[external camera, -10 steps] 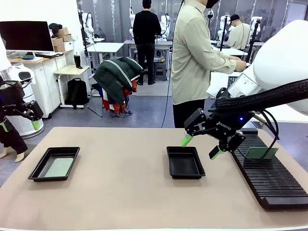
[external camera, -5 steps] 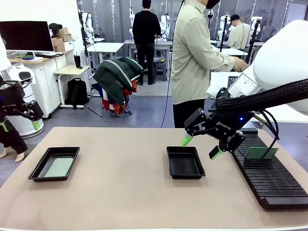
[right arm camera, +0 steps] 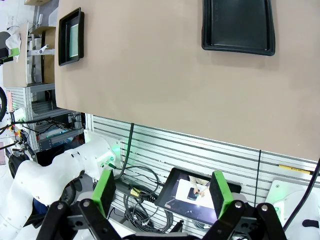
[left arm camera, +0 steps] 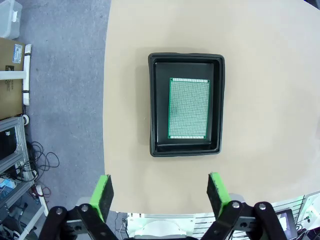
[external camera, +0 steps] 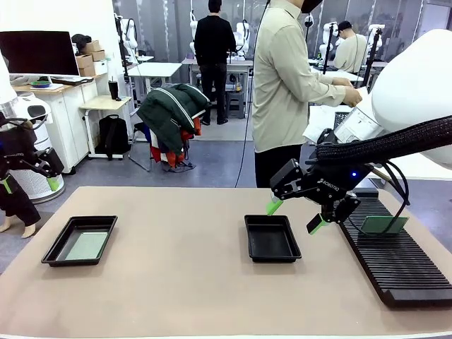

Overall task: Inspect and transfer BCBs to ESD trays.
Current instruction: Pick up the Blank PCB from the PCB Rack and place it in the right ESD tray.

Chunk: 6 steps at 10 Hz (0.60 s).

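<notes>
On the matte tan worktop (external camera: 183, 282), a flat, finely dotted green BCB (external camera: 86, 245) is held in the left tray (external camera: 53, 256), a shallow black plastic one with a flared rim, while the matching centre tray (external camera: 272, 239) lies bare. A second green board (external camera: 383, 224) is stood upright in the ribbed black rack (external camera: 402, 272). The right claw (external camera: 295, 215), hung between centre tray and rack, and the left claw (left arm camera: 160, 190) are both held with green pads apart.

Ahead of the left gripper's (left arm camera: 160, 187) green pads (left arm camera: 104, 192), a black tray (left arm camera: 186, 152) is holding a pale green board (left arm camera: 188, 108) dotted in a fine grid; the table (left arm camera: 270, 100) beneath is showing plain tan.
</notes>
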Tool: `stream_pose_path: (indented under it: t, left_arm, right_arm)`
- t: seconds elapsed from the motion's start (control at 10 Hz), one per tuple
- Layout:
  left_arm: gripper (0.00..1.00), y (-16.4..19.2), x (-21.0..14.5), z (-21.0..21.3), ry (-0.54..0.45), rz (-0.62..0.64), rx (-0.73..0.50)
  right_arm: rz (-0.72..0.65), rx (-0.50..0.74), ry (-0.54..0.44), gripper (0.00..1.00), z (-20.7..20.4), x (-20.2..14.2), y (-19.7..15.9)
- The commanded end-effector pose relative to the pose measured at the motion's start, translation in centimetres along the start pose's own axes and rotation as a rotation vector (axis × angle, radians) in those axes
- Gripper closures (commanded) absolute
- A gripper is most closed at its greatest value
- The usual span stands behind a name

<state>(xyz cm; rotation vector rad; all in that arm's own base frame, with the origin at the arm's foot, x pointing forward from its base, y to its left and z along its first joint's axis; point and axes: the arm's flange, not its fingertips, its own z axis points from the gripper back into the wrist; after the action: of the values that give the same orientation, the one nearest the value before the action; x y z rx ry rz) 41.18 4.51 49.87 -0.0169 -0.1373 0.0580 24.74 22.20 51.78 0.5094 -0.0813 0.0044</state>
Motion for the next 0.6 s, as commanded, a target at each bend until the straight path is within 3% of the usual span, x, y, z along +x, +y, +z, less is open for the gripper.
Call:
stream_pose_path:
  t: [0.0,0.5]
  left_arm:
    - [0.0,0.0,-0.1,-0.3,-0.005,0.001,-0.002]
    - [0.0,0.0,-0.1,-0.3,-0.005,0.001,-0.002]
  right_arm:
    - [0.0,0.0,0.0,0.0,0.0,0.0,0.0]
    - [0.348,-0.154,-0.087,0.0,10.4,-0.1,-8.5]
